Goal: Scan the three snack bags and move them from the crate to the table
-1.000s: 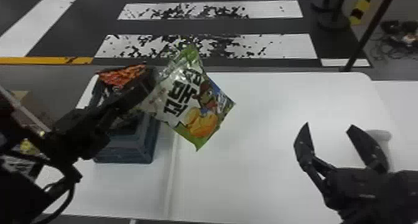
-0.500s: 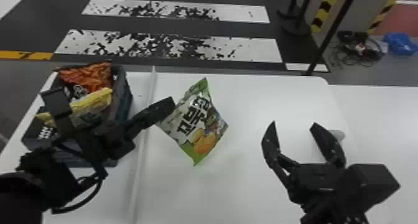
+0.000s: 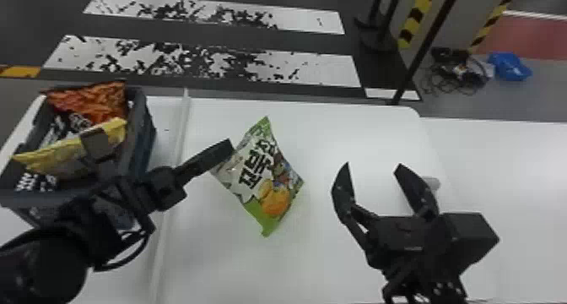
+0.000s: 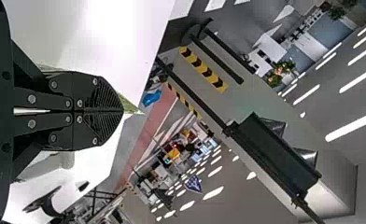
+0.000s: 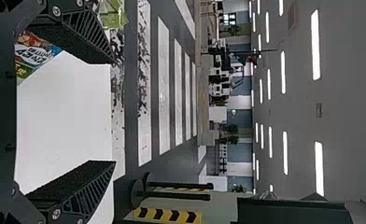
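1. Head view: The left gripper (image 3: 230,147) has its fingers pinched together on the ten o'clock edge of the green-and-white snack bag (image 3: 276,199), which is over the table (image 3: 320,265); whether it touches the top cannot be told. At nine o'clock from it is the crate (image 3: 147,134), holding a yellow bag (image 3: 59,155) and, at one o'clock from that, an orange-red bag (image 3: 99,100). At three o'clock, well apart, the right gripper (image 3: 373,165) is spread wide and empty.

2. Left wrist view: The left gripper's (image 4: 123,111) two fingers meet along their length, and a green tip of the snack bag pokes out beyond them.

3. Right wrist view: The right gripper's (image 5: 114,112) fingers stand far apart with nothing between them; a printed bag lies beyond one finger, partly hidden by it.
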`<action>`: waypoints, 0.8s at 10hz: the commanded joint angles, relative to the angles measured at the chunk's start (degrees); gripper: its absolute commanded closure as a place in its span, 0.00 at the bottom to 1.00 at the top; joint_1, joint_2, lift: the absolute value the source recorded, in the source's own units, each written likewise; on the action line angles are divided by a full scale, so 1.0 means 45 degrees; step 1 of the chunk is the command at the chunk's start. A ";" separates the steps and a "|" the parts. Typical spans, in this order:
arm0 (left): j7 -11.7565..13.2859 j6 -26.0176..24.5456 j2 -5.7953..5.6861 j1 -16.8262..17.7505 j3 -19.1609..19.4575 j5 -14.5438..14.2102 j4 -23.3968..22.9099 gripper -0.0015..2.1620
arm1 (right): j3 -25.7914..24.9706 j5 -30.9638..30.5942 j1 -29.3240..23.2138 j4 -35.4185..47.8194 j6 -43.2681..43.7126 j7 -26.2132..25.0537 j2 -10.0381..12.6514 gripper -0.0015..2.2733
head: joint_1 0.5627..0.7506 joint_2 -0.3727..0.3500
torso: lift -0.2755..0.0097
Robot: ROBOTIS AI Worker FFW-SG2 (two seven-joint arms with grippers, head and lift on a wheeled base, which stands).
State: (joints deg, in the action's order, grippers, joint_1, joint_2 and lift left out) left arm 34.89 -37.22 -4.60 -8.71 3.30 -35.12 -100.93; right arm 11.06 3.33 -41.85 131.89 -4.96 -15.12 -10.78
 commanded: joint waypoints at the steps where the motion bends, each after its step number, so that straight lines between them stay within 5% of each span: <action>1: -0.0196 0.0623 0.0006 0.0471 -0.0596 0.0520 0.0904 0.97 | 0.0003 0.0001 0.0062 -0.0013 -0.0062 -0.0019 -0.0027 0.06 | 0.70 0.34 | 0.75; 6: -0.0762 0.2967 0.0084 0.1487 -0.3155 0.1458 0.3248 0.97 | 0.0179 0.0040 0.0511 -0.0403 -0.0179 -0.0039 -0.0008 0.06 | 0.70 0.26 | 0.75; 8: -0.1485 0.3944 0.0202 0.1721 -0.4405 0.2298 0.4068 0.96 | 0.0316 0.0021 0.0609 -0.0579 -0.0179 -0.0039 -0.0027 0.06 | 0.70 0.21 | 0.75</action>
State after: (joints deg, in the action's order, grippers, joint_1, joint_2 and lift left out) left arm 28.62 -21.32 -3.86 -1.42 -14.48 -26.08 -83.98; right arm 12.36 3.47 -39.17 129.44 -5.76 -15.29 -10.86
